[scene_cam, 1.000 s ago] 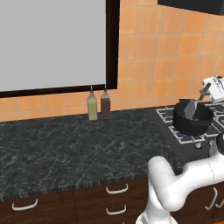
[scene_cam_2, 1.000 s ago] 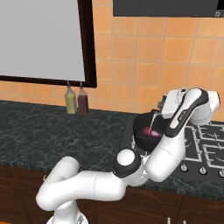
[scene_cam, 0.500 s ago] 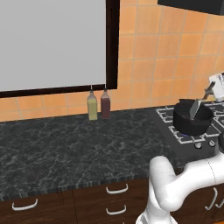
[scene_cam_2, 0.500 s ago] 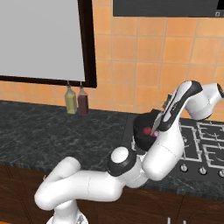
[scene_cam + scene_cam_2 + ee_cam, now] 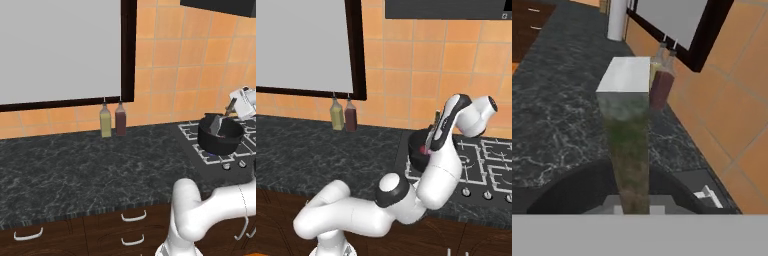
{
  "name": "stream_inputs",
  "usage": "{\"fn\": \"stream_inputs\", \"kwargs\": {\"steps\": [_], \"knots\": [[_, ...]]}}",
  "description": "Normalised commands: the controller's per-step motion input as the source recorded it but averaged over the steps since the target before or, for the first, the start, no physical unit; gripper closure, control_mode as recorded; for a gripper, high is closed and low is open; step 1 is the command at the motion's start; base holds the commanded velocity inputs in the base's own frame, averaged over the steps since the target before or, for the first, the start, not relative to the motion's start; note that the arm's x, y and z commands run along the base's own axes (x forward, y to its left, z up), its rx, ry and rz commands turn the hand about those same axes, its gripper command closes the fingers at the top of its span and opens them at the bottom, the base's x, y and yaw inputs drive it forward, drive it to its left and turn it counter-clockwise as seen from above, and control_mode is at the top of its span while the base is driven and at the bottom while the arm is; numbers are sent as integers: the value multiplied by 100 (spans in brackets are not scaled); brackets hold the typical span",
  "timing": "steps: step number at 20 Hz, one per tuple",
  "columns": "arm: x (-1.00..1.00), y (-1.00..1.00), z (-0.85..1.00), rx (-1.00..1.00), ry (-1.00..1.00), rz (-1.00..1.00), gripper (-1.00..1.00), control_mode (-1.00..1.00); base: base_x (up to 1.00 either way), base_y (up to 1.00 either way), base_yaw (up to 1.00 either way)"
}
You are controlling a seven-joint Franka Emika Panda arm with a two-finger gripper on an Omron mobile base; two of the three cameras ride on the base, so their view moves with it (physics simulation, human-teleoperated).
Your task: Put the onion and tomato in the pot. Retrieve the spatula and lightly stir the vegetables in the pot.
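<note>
The gripper is clamped tight on the spatula (blade down) inside the pot, beside the tomato.

The pot sits on the stove at the right end of the counter. The spatula slants down into the pot, with the gripper above the pot's right rim. The tomato lies inside the pot. Two bottles stand side by side against the back wall, well left of the stove, under the window. Drawers run below the counter.
</note>
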Motion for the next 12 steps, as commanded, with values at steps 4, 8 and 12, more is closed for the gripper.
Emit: {"fn": "stream_inputs", "kwargs": {"steps": [4, 8, 12], "knots": [[0, -42, 0, -31, -3, -19, 100, -100, 0, 0, 0], [-7, -12, -2, -26, 0, -40, 100, -100, 0, 0, 0], [-36, 24, -34, -17, 0, -37, 100, -100, 0, 0, 0]]}}
